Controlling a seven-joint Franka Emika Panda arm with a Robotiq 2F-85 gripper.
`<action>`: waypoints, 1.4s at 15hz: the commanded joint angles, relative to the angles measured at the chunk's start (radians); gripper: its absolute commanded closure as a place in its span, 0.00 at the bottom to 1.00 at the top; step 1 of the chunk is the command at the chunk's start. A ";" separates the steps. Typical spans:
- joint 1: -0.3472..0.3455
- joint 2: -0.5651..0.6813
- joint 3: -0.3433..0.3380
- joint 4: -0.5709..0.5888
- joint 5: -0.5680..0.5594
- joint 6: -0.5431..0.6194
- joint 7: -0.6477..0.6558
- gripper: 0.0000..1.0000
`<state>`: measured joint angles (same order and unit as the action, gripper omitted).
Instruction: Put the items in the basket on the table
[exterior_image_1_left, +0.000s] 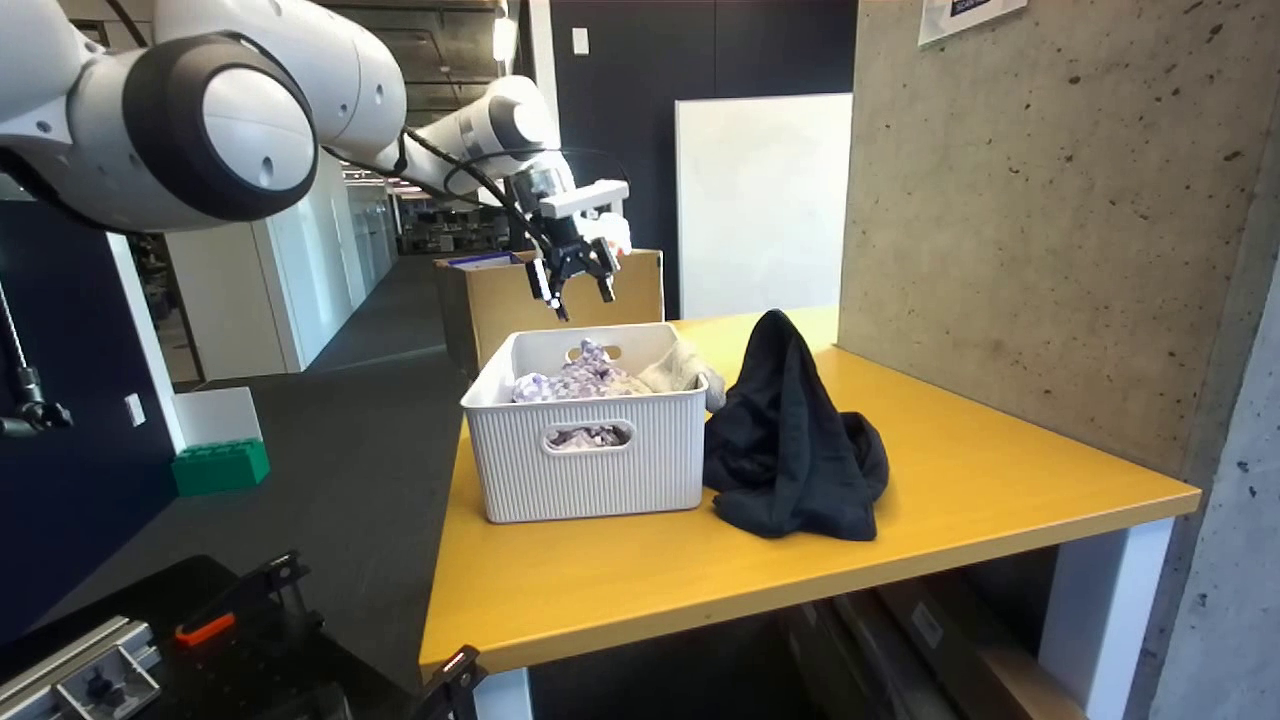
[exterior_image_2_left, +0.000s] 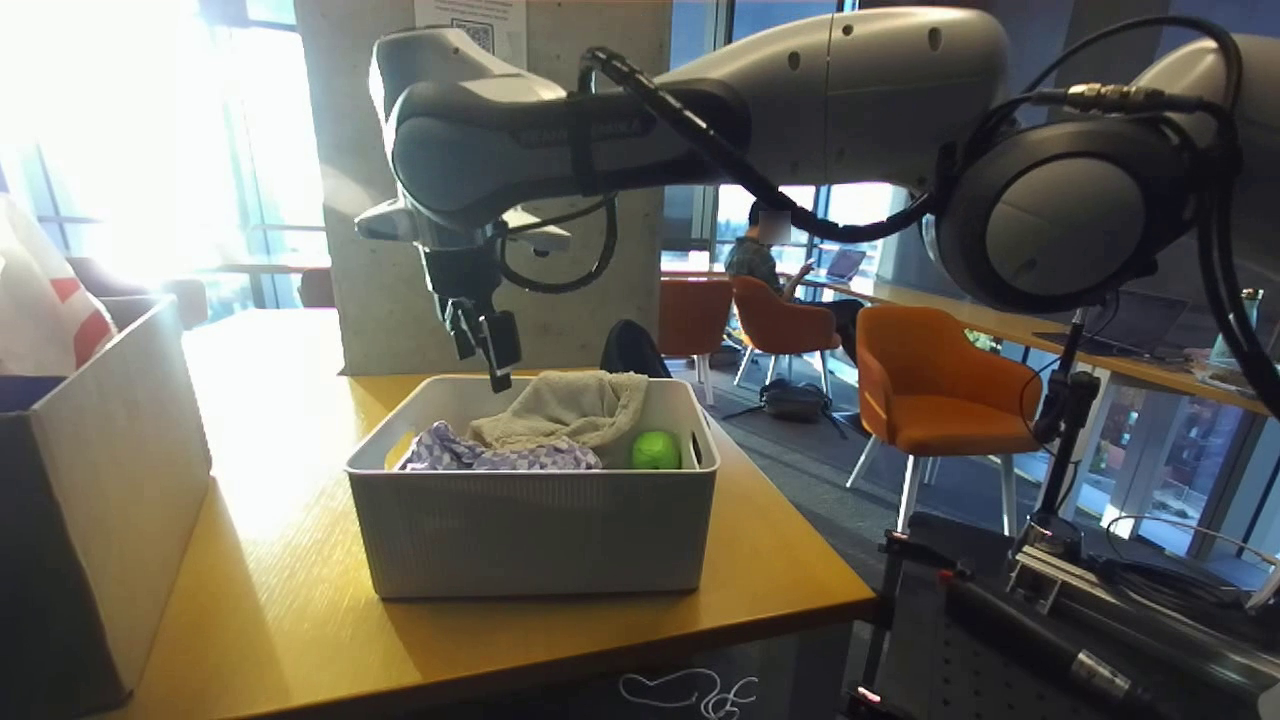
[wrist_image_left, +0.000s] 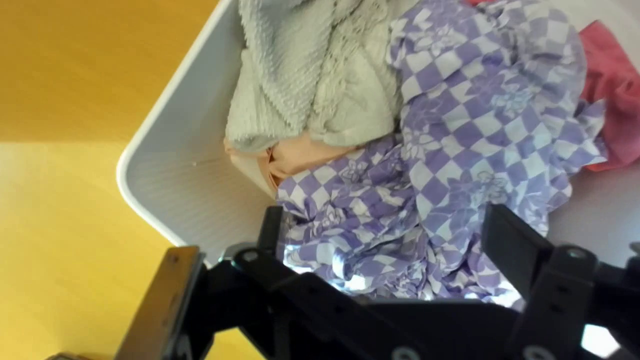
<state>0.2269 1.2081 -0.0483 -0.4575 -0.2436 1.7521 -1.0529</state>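
Wrist view: the purple-and-white cloth (wrist_image_left: 465, 110) lies heaped in the basket (wrist_image_left: 170, 170), from the upper right to the lower middle of the frame, a thin, wrinkled fabric of checks and outlined flowers with ruffled edges. At top centre is a pale cloth (wrist_image_left: 285, 75), its nubbly, towel-like folds lying against a lacier-looking patch; below it a smooth peach piece (wrist_image_left: 305, 155) is partly covered. A coral-red cloth (wrist_image_left: 612, 95), plain and softly creased, sits at the right edge. White, plastic-looking and round-cornered, the basket stands just left of centre in an exterior view, on the yellow worktop (exterior_image_1_left: 980, 480), its wall finely ribbed and pierced by an oval slot; the pale cloth hangs over its rim on the right. Right of centre there, just beside the basket, the black garment (exterior_image_1_left: 790, 440) rises from the worktop in a dull, folded peak; whether the two touch I cannot tell. A round, lime-green thing (exterior_image_2_left: 656, 450) shows inside the basket, at the middle of an exterior view. The hand (wrist_image_left: 383, 222) is released, its two black fingers spread wide above the purple-and-white cloth, low in the wrist view.
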 joint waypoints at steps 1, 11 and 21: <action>-0.022 0.098 0.040 0.036 0.023 0.142 -0.121 0.00; -0.024 0.173 0.078 0.017 0.061 0.238 -0.269 0.42; 0.001 0.078 0.060 -0.016 0.054 0.186 -0.208 1.00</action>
<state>0.2217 1.3453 0.0193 -0.4521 -0.2025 1.9834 -1.2766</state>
